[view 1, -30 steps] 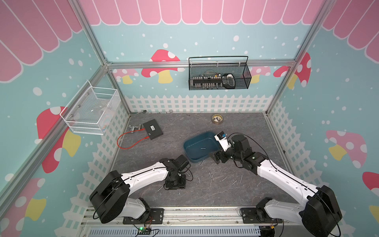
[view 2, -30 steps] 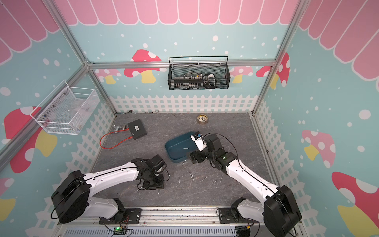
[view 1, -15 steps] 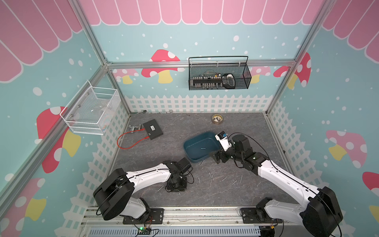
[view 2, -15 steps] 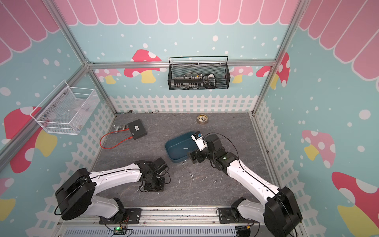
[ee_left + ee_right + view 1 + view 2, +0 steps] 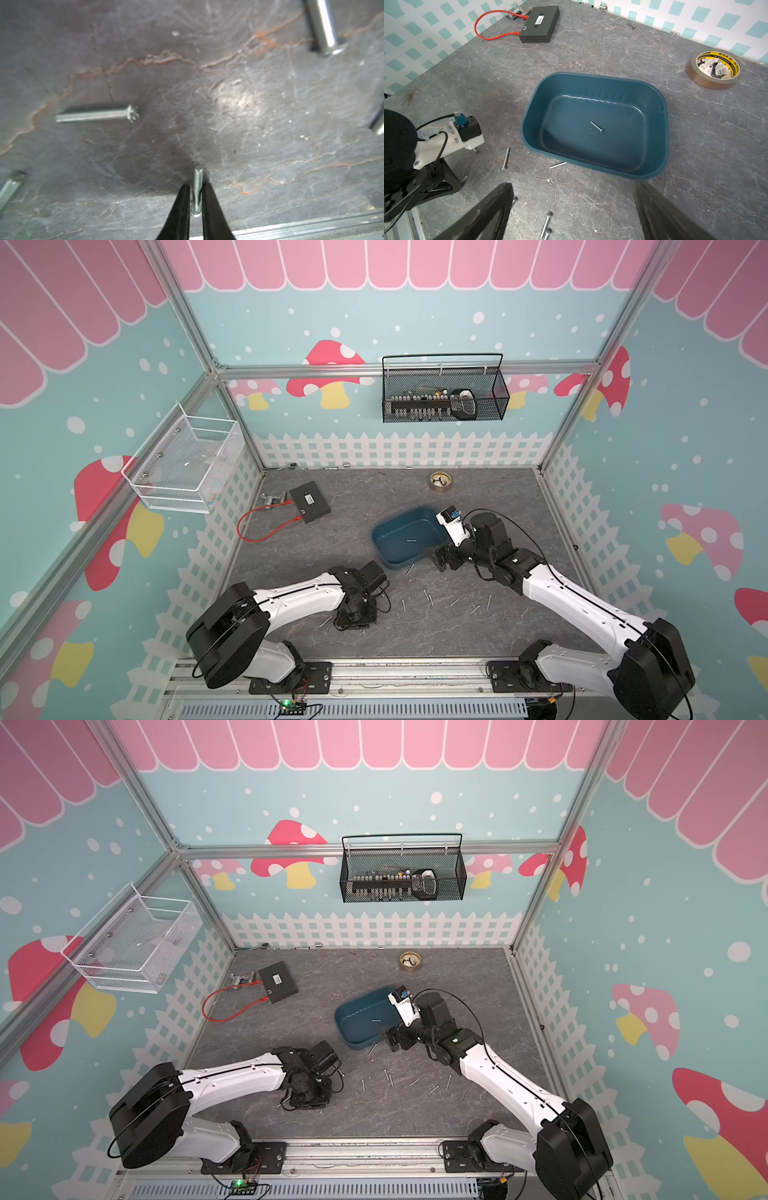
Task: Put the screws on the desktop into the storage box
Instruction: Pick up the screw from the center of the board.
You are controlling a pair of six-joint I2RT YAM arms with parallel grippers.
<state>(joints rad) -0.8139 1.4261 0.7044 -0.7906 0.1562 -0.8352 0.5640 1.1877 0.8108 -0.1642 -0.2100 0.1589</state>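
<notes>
Marbled grey desk (image 5: 507,493), screws (image 5: 428,597) scattered near front.
Left pincer (image 5: 196,185) pinched one screw (image 5: 197,197) lying on desk; right pincer (image 5: 573,184) gaped wide beside teal storage box (image 5: 591,91), which held another screw (image 5: 596,126).

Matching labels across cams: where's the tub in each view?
Both top views: tub near centre.
Left wrist: not in it.
Right wrist: fills the middle.
Shared landmark: tape roll beyond the tub; not in the left wrist view.
</notes>
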